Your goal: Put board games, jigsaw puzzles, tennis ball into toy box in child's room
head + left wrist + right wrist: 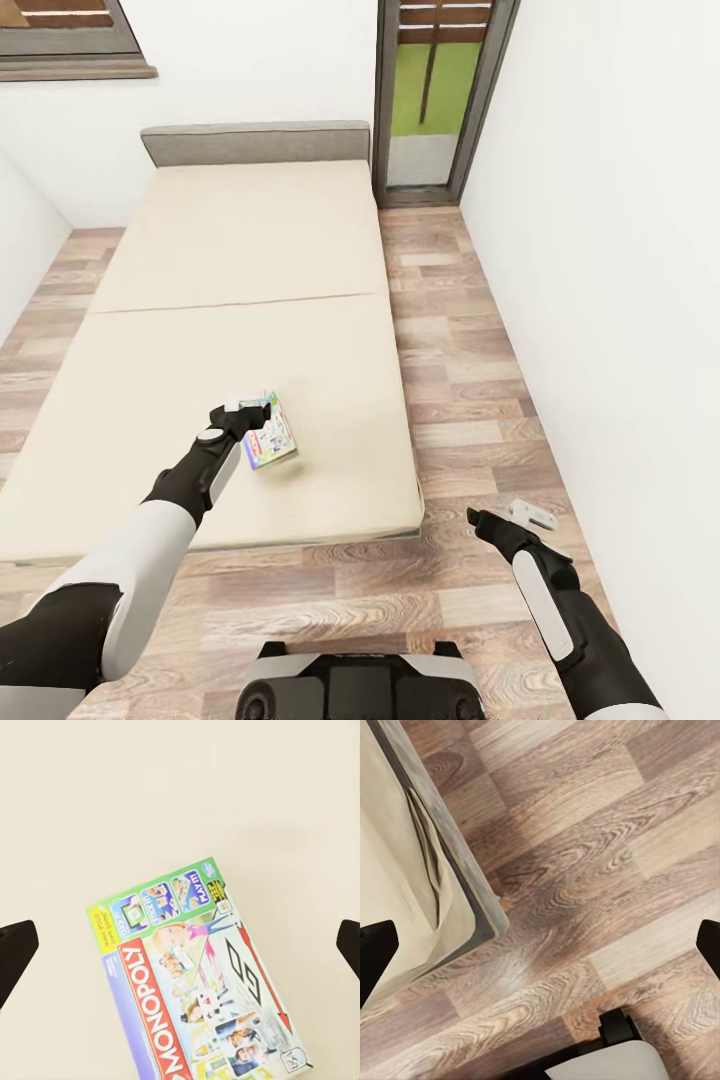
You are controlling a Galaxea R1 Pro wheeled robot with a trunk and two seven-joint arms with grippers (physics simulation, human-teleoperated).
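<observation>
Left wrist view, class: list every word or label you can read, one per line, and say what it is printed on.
"MONOPOLY": red banner on the board game box, which lies on the bed.
"PLAY IT!": small panel near the box's green edge.
Other small panels, yellow badge, corner logo: too small or blurred to read.

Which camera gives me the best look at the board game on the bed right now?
The left wrist view: the board game lies flat on the mattress, its Monopoly lettering readable. The head view shows it small, partly behind the left tool. The right wrist view looks at floor.
</observation>
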